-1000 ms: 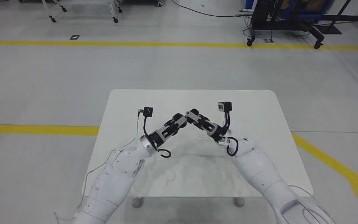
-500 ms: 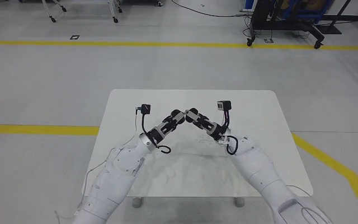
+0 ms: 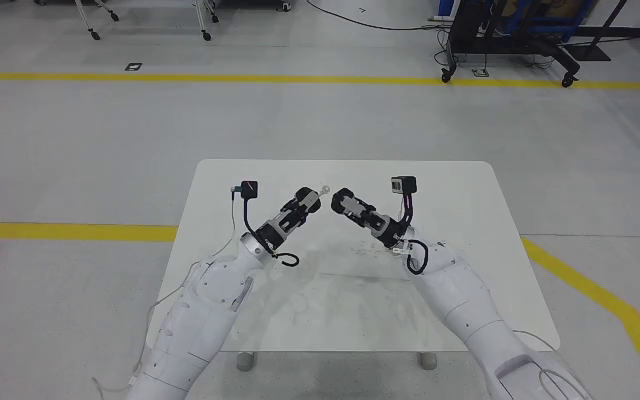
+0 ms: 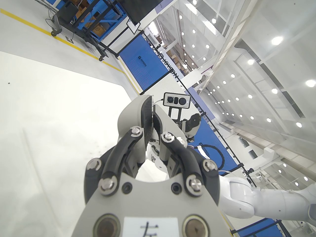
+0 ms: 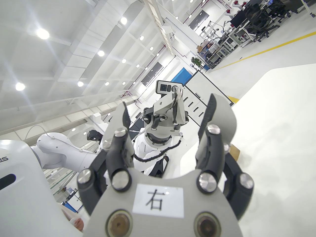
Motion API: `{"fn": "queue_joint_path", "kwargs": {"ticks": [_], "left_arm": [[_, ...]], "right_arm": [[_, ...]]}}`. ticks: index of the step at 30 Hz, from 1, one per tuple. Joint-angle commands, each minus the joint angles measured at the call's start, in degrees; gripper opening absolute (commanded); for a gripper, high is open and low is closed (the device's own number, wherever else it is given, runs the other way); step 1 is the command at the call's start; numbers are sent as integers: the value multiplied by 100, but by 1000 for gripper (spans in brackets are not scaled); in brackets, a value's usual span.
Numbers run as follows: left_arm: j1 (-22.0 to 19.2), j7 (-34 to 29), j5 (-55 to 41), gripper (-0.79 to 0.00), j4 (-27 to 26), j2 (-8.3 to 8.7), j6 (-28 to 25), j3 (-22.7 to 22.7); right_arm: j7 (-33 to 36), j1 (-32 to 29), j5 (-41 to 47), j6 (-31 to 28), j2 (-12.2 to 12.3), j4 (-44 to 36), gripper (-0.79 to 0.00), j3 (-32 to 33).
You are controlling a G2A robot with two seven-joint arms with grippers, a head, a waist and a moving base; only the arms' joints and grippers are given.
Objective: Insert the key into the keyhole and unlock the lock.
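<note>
Left gripper (image 4: pixel 151 103), raised above the middle of the white table (image 3: pixel 470 200), is pinching the key (image 5: pixel 179 92) at its fingertips; the fingers are pressing together on the flat metal, and the key's free end is projecting past them. Right gripper (image 5: pixel 168 104) is facing the left one from near by, at about the same height. Its jaws are standing wide apart and gripping nothing, and a gap is separating the two grippers. Both arms are angling inward from the near edge of the table. Beyond the table's far edge, a yellow floor line (image 3: pixel 300 77) is running across the grey floor, and a dark wheeled frame (image 3: pixel 510 45) is standing behind it at the far right
</note>
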Motion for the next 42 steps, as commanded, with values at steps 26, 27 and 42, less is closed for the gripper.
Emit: {"fn": "queue_joint_path", "kwargs": {"ticks": [26, 27, 42], "left_arm": [[277, -3240, 755, -785, -892, 459, -421, -574], [254, -3237, 749, -785, -868, 460, -422, -550], [107, -2900, 684, -785, -737, 465, -412, -222]], "right_arm": [[2534, -115, 213, 1510, 1007, -1454, -203, -214], [2531, -108, 269, 1507, 1053, -1491, -256, -281], [2221, 255, 752, 1197, 1549, -1432, -686, -1314]]}}
